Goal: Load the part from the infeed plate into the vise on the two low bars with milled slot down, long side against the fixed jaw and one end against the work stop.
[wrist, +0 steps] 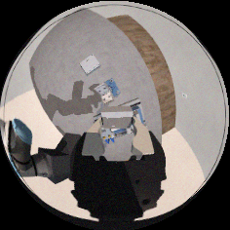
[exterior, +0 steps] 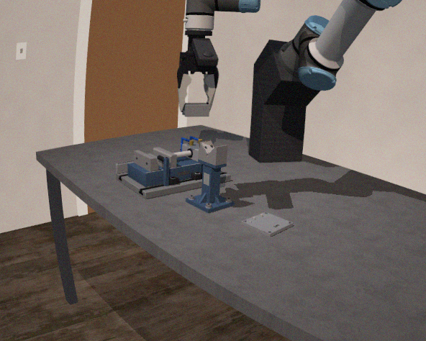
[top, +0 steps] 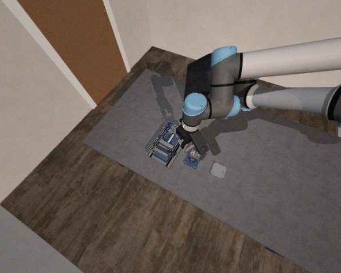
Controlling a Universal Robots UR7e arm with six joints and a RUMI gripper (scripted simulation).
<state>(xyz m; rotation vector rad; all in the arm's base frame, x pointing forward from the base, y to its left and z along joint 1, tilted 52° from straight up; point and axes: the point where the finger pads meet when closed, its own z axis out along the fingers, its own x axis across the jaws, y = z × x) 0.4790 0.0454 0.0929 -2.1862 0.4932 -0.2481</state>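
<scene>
Grey and level, the block hung high above the table, its ends clamped between the fingers of the gripper, near but above the vise. Carrying it over looked like the step in hand, and it called for a slow approach, the long side squared to the fixed jaw before any lowering; the V-block needed a wide berth. Best, perhaps, to come down straight, settle it flat on the bars, then nudge it sideways and endways with light pressure, minding that the fingertips did not foul the work stop. Its long axis ran roughly horizontal, from one finger across to the other. Which way the slot faced could not be told, so that wanted checking first.
</scene>
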